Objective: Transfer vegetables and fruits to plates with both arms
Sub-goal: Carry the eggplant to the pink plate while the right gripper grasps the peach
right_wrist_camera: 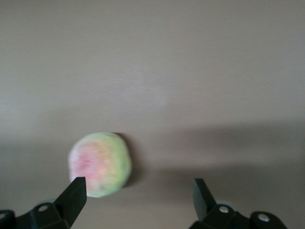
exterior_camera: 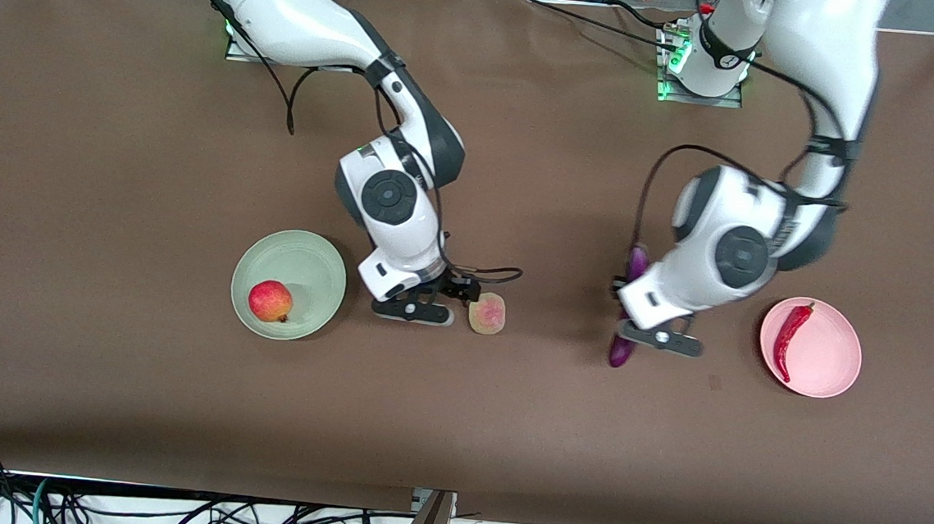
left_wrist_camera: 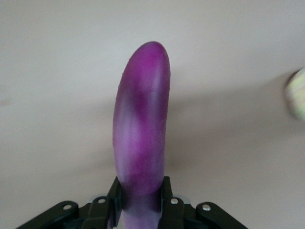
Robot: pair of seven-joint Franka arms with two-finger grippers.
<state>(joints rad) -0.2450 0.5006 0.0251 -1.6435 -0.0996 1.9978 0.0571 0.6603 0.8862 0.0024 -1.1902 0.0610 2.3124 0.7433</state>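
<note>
Transfer is sitting half done, with one apple point(exterior_camera: 270, 301) lying on the mint plate point(exterior_camera: 315, 261) and one chili point(exterior_camera: 790, 336) on the pink plate point(exterior_camera: 835, 353), while the left pincer point(left_wrist_camera: 141, 202) is clamping the lone eggplant point(left_wrist_camera: 141, 129) and the right pincer point(right_wrist_camera: 138, 195) is gaping beside the blushed fruit point(right_wrist_camera: 100, 164) on the counter point(exterior_camera: 113, 147).

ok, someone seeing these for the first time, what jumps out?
The left gripper, clamped on the purple eggplant held above the table beside the pink plate, which holds the red chili pepper. Next, the right gripper, open and well above the table beside the pale blush fruit. The red-and-yellow apple sits on the mint green plate, toward the right arm's end.
</note>
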